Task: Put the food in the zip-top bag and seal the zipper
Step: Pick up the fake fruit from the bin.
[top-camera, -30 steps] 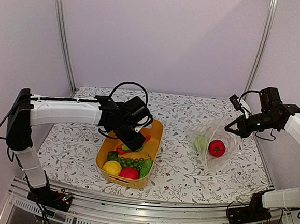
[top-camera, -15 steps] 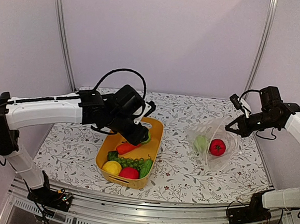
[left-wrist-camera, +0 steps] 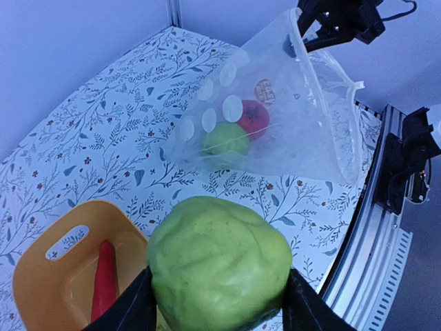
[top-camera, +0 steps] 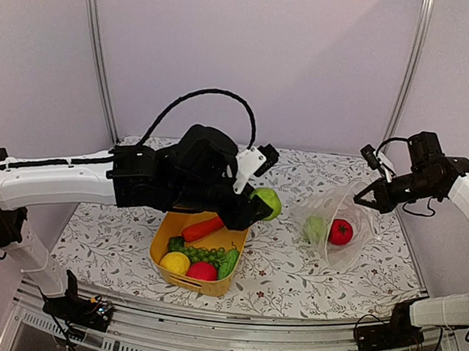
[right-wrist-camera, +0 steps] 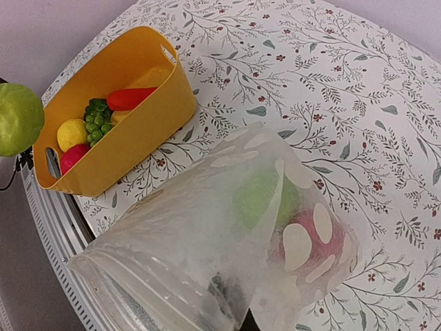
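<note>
Top external view. Worktop (top-camera: 292, 269), floral print, carries everything listed. Left arm (top-camera: 71, 183): a second ago it reached down into the basket; it has since lifted out and swung right. Basket (top-camera: 162, 249), yellow: holds a red chili (top-camera: 206, 228), grapes (top-camera: 204, 253), a yellow fruit (top-camera: 175, 262), a red fruit (top-camera: 203, 271) and greens (top-camera: 228, 263). Bag (top-camera: 352, 233), clear and dotted, unmoved: its mouth edge is pinched and held up by the right claw (top-camera: 365, 200), and it contains a green piece (top-camera: 315, 227) and a red tomato (top-camera: 341, 231). Left claw (top-camera: 256, 211): clamped on a green fruit (top-camera: 267, 201), which is airborne between basket and bag and touches neither. Judgement: pick complete, transfer under way, mouth unsealed.
</note>
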